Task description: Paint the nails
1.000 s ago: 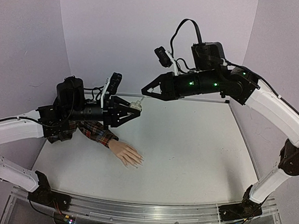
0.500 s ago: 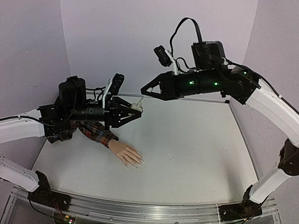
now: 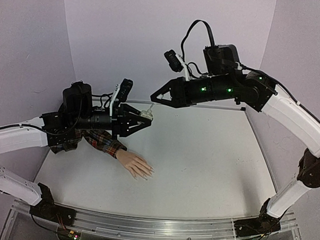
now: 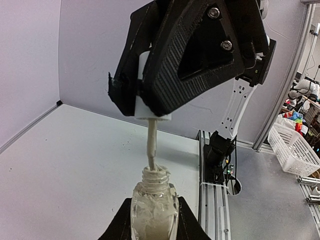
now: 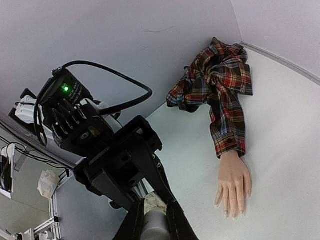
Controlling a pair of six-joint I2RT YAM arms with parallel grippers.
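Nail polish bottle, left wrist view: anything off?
Yes: pale polish streaks the glass of the nail polish bottle and is crusted around its neck. The brush stem leans slightly as it enters the neck.

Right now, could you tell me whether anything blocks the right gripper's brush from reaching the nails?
Only the bottle in the left gripper: the brush sits in its neck. Nothing else visible blocks the nails.

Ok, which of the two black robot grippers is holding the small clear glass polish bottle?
The left gripper, shut on the clear glass bottle. The right gripper instead pinches the white brush cap, whose stem dips into the bottle's neck.
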